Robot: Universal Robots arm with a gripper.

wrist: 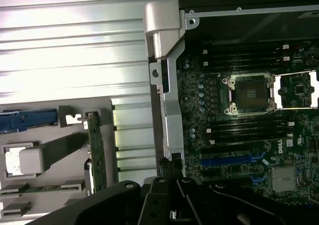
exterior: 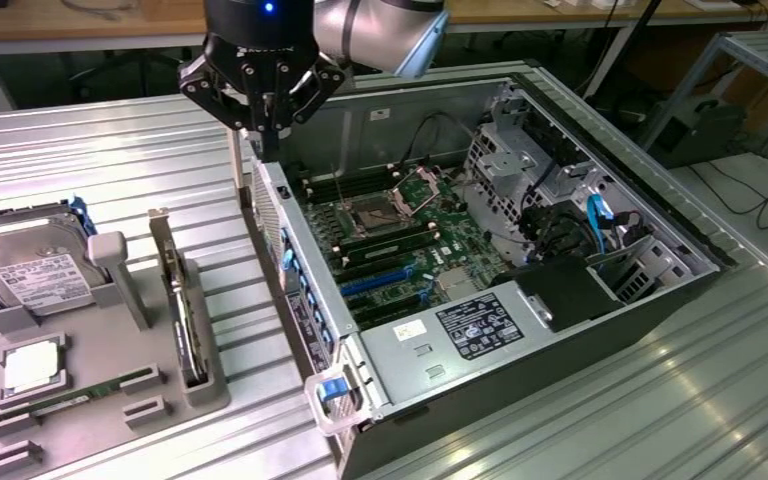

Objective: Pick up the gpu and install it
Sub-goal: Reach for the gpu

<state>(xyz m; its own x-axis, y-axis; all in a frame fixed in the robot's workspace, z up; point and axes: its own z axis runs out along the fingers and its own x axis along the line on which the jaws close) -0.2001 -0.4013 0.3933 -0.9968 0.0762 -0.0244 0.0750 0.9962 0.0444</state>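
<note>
The gpu [exterior: 187, 320] stands on its long edge in a slot of the grey holder [exterior: 104, 340], its silver bracket at the far end. In the wrist view the gpu [wrist: 95, 153] shows as a thin board seen edge-on. My gripper [exterior: 268, 148] hangs above the rear wall of the open computer case [exterior: 624, 360], to the exterior view's right of the holder and well apart from the gpu. Its fingers are shut with nothing between them. In the wrist view my gripper [wrist: 168, 171] points down at the case's rear edge. Blue expansion slots [exterior: 377, 285] lie on the motherboard [wrist: 249, 135].
A silver hard drive [exterior: 31, 270] leans in the holder's back part. A processor [exterior: 31, 365] and a green memory stick [exterior: 77, 395] lie in its front pockets. The case holds a drive cage [exterior: 518, 160], cables and a silver-grey power supply [exterior: 571, 295]. Ribbed metal tabletop [exterior: 91, 160] surrounds everything.
</note>
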